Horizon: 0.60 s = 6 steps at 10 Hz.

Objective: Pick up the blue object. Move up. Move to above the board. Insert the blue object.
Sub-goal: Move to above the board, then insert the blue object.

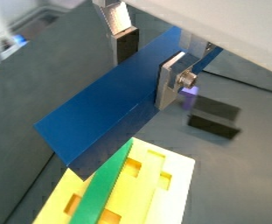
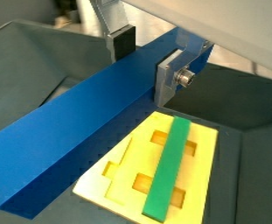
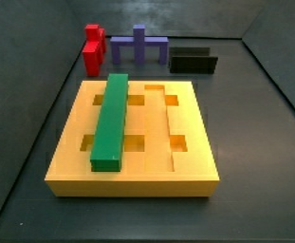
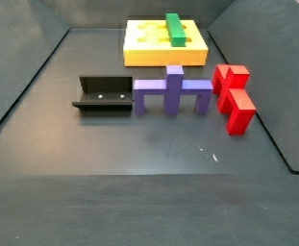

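In both wrist views my gripper (image 1: 149, 66) (image 2: 148, 61) is shut on the blue object (image 1: 108, 114) (image 2: 80, 131), a long dark-blue bar clamped between the two silver fingers and held in the air. Below it lies the board (image 1: 162, 188) (image 2: 208, 175), a yellow block with grooves and square cut-outs. A green bar (image 1: 103, 197) (image 2: 167, 166) sits in one of its grooves. Both side views show the board (image 3: 188, 161) (image 4: 145, 53) with the green bar (image 3: 112, 119) (image 4: 175, 29). Neither the gripper nor the blue object appears in them.
A purple cross-shaped piece (image 3: 139, 46) (image 4: 175, 91), a red piece (image 3: 94, 49) (image 4: 232, 96) and the dark fixture (image 3: 194, 60) (image 4: 103, 94) stand in a row on the grey floor beside the board. The fixture (image 1: 214, 118) also shows in a wrist view.
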Motion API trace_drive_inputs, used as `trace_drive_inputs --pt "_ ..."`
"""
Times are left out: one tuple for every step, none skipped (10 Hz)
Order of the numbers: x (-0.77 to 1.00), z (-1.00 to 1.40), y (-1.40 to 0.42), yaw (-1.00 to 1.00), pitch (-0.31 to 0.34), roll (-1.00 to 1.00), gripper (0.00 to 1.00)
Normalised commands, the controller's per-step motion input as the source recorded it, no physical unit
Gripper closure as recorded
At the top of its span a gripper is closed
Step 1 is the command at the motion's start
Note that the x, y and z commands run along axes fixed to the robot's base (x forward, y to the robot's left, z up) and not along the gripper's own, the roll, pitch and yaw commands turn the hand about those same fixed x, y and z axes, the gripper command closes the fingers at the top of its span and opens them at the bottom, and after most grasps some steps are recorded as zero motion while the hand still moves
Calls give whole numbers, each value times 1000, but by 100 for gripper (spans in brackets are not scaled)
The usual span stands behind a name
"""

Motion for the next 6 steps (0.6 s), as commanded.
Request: trace_drive_inputs --pt "76 31 -32 1000 248 64 100" --pt "84 28 -34 1000 291 78 100" --pt "87 20 -33 750 263 76 100" --pt "87 23 -31 420 210 75 100" --pt "80 27 -26 235 169 78 100" --pt "0 -217 -51 0 -19 -67 100"
